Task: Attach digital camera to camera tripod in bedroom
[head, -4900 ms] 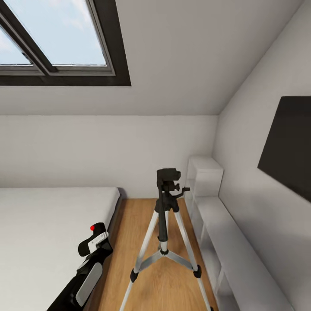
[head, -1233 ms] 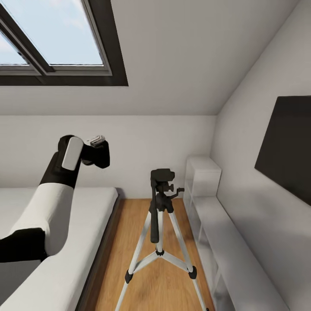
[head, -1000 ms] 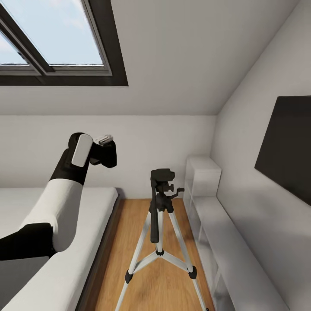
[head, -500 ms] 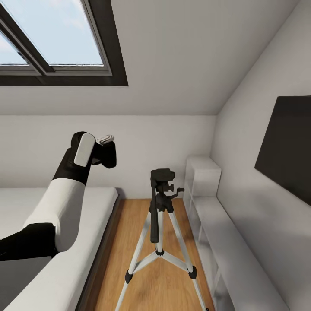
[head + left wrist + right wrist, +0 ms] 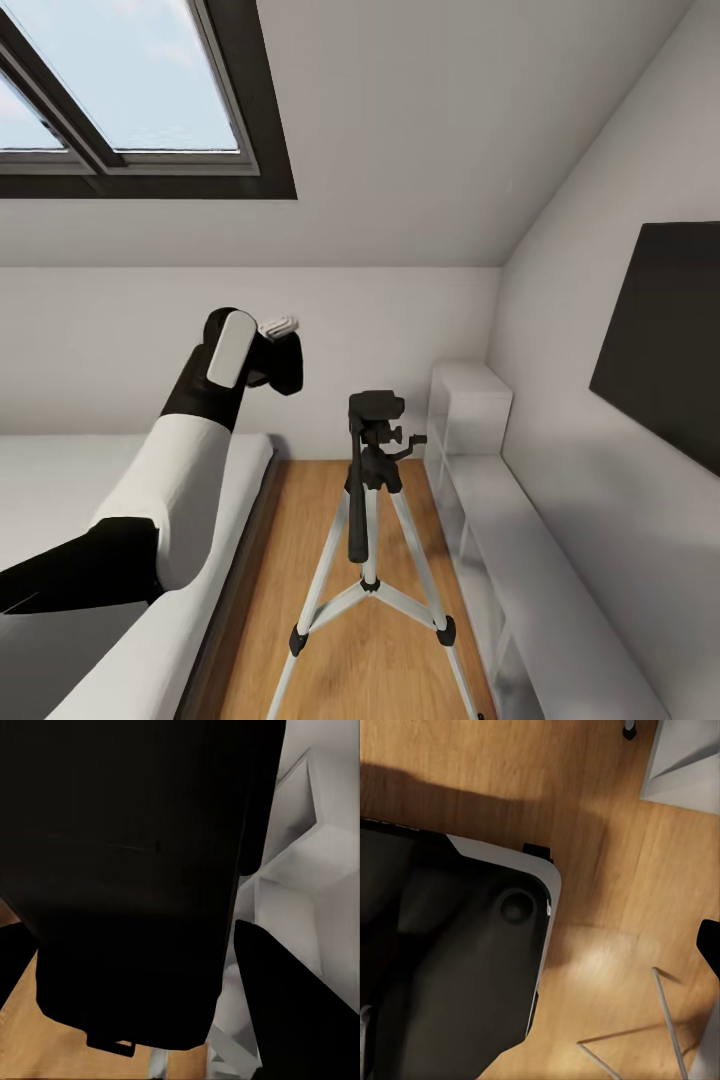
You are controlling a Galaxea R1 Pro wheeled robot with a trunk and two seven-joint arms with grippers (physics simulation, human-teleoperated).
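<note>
Your left gripper [image 5: 280,352] is raised over the bed's [image 5: 120,640] edge, up and to the left of the camera tripod's [image 5: 368,520] black pan head [image 5: 377,410] and apart from it. In the left wrist view a big black body, the digital camera [image 5: 127,877], sits between the fingers [image 5: 289,1020], so the pincer is pinching it. The tripod stands on the wood floor [image 5: 385,650] beside white shelving [image 5: 480,480]. You cannot tell the right gripper's state.

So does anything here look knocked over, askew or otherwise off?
Nothing stands out. The camera tripod stands upright on the wood floor with its legs spread and its head bare. The left arm is raised beside it, and a black boxy object, presumably the digital camera, sits between the left gripper's fingers.
</note>
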